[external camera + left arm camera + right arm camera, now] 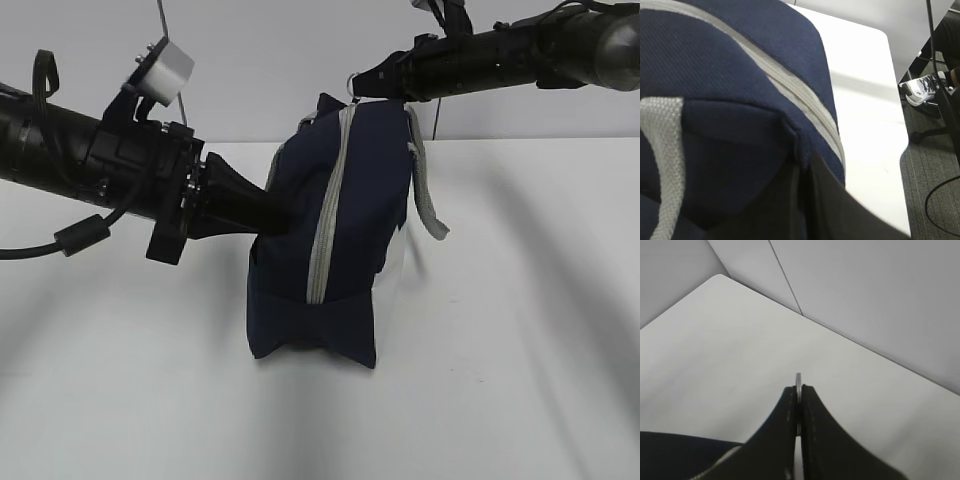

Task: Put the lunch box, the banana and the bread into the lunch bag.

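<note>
Left tool [802, 165] pinches lunch bag [340, 230] fabric; right tool [799, 390] clamps zip ring [798, 380].

One camera looks over the table [520, 380] from higher up. The left wrist camera sits very close to the lunch bag [730, 75]. The right wrist camera looks across the table. All show the bag.

Hidden or cut off, as I see it from here:

- Lunch bag [340, 200] interior: closed to view, so I cannot tell its contents.
- Left gripper [268, 212] tips: lost against the bag's dark fabric at centre left of the exterior view.
- Left arm: cut by the left frame edge.
- Right arm: cut by the upper right edge.
- Ring pull [798, 382]: only a thin sliver shows above the right gripper [799, 395] in its wrist view.
- Bag, left wrist view: cropped at top, left and bottom.
</note>
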